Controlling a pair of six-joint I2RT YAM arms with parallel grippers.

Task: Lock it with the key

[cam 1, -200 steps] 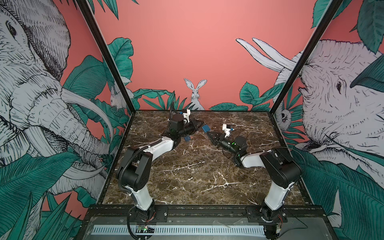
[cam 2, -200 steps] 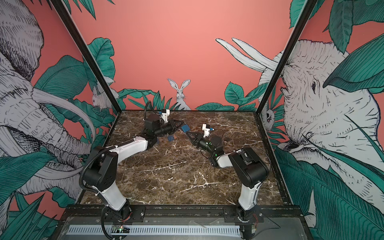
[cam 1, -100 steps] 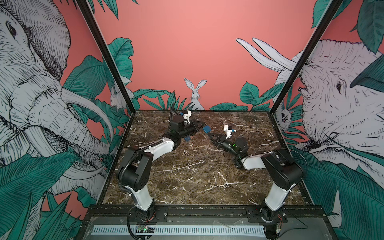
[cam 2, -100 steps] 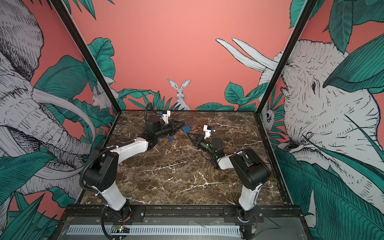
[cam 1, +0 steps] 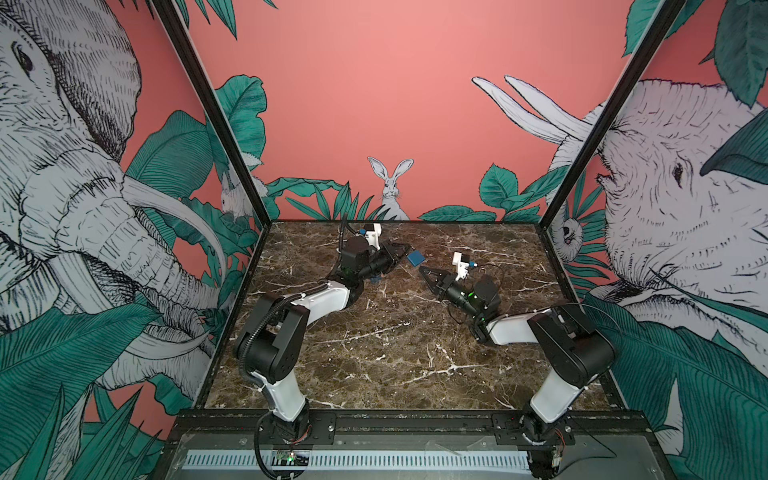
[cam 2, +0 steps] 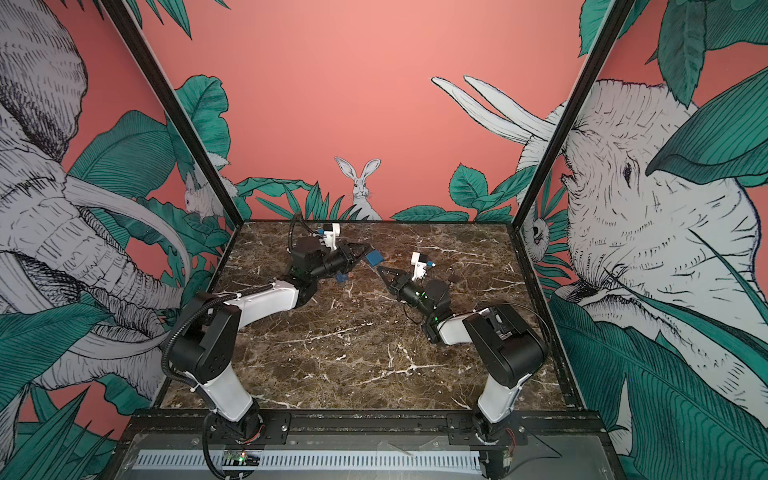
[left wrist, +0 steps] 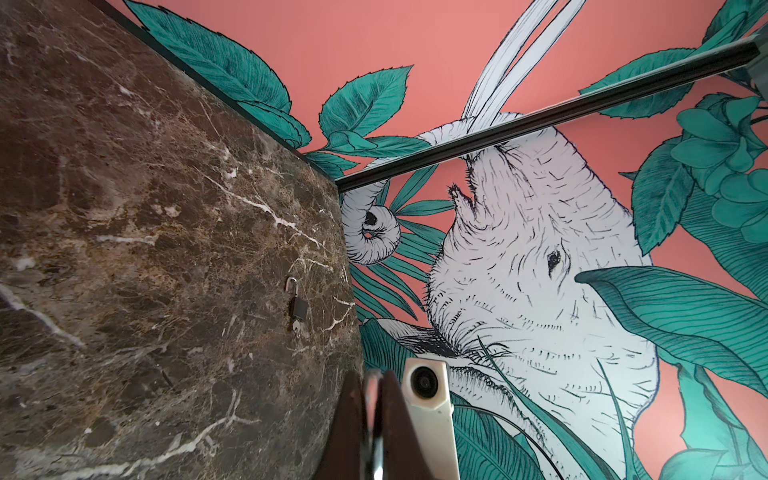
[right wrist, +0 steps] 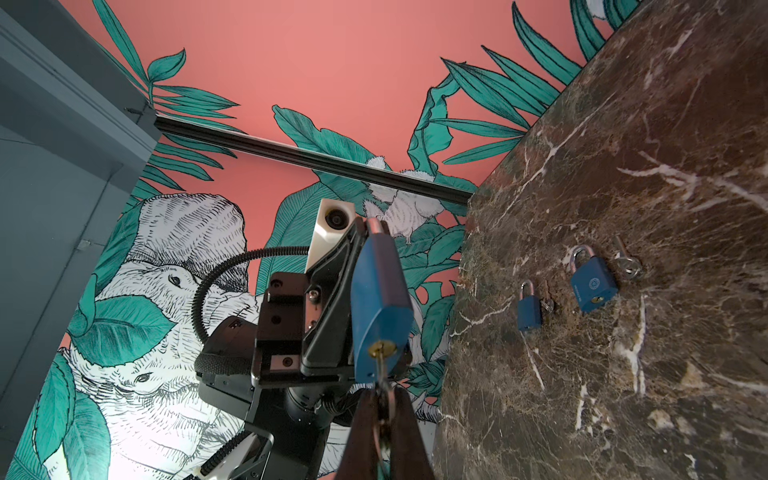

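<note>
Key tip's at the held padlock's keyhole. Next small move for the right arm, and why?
Probably ease the right gripper straight back, drawing the key out of the padlock: its tip is at the brass keyhole of the blue padlock, held by the left gripper, and bare blade shows.

padlock (cam 1: pixel 416 258) between left gripper (cam 1: pixel 404 250) and right gripper (cam 1: pixel 422 270) (key (right wrist: pixel 380 368) in it)

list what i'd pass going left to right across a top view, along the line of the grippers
blue padlock on the table → left gripper → held blue padlock → right gripper → small dark padlock
</note>
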